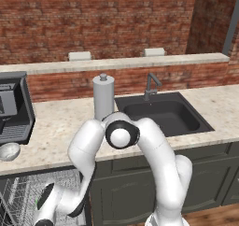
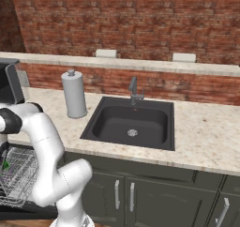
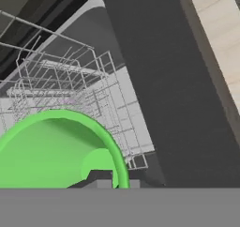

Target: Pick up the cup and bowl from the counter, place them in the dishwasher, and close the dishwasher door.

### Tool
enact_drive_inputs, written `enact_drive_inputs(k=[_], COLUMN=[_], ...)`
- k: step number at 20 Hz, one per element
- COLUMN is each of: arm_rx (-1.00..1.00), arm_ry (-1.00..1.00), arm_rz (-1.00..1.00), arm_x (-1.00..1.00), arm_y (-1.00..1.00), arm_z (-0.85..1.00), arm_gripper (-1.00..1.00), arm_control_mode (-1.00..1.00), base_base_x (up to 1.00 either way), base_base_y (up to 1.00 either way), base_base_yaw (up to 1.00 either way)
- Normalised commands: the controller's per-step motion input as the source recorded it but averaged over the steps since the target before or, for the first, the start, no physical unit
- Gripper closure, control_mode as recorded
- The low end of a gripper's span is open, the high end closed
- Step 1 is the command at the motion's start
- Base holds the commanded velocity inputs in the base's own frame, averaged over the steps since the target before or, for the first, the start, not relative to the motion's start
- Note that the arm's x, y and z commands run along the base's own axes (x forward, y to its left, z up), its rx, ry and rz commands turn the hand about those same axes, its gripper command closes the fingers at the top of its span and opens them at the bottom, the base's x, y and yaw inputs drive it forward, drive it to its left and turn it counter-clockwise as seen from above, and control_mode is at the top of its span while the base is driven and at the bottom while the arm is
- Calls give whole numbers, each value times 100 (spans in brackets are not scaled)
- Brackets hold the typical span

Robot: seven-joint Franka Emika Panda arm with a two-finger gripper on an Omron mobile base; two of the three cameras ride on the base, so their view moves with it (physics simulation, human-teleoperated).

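Note:
The bright green cup (image 3: 51,151) fills the lower left of the hand view, its rim toward the camera. My gripper (image 3: 110,179) is shut on its wall, just above the dishwasher's white wire rack (image 3: 70,85). A speck of that green cup (image 2: 5,165) shows over the rack (image 2: 18,174) at the left edge of the right base view. The dishwasher door (image 3: 159,80) lies open as a wide dark panel beside the rack. The pale glossy bowl (image 1: 9,151) rests on the beige counter (image 1: 60,122), in front of the coffee machine. The arm bends down over the rack (image 1: 28,192).
A black coffee machine (image 1: 14,108) stands at the counter's left. A tall grey lidded canister (image 1: 103,96) is beside the black sink (image 1: 163,113) with its faucet (image 1: 151,86). The brick-fronted ledge (image 1: 116,64) runs behind. Wooden floor (image 3: 220,24) lies past the door.

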Motion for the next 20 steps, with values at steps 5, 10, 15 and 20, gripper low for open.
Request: enact_drive_inputs(k=[5,10,15,20], arm_rx=[26,3,0,0], arm_ry=[4,11,13,11], arm_rz=[1,0,0,0], arm_x=[32,27,24,22], arm_y=[4,30,42,47], arm_z=[-32,-55,-59,-44], arm_gripper=[100,100,100,100], arm_control_mode=[-100,-100,-100,-100], base_base_x=[0,0,0,0], base_base_y=[0,0,0,0], base_base_yaw=[0,0,0,0])
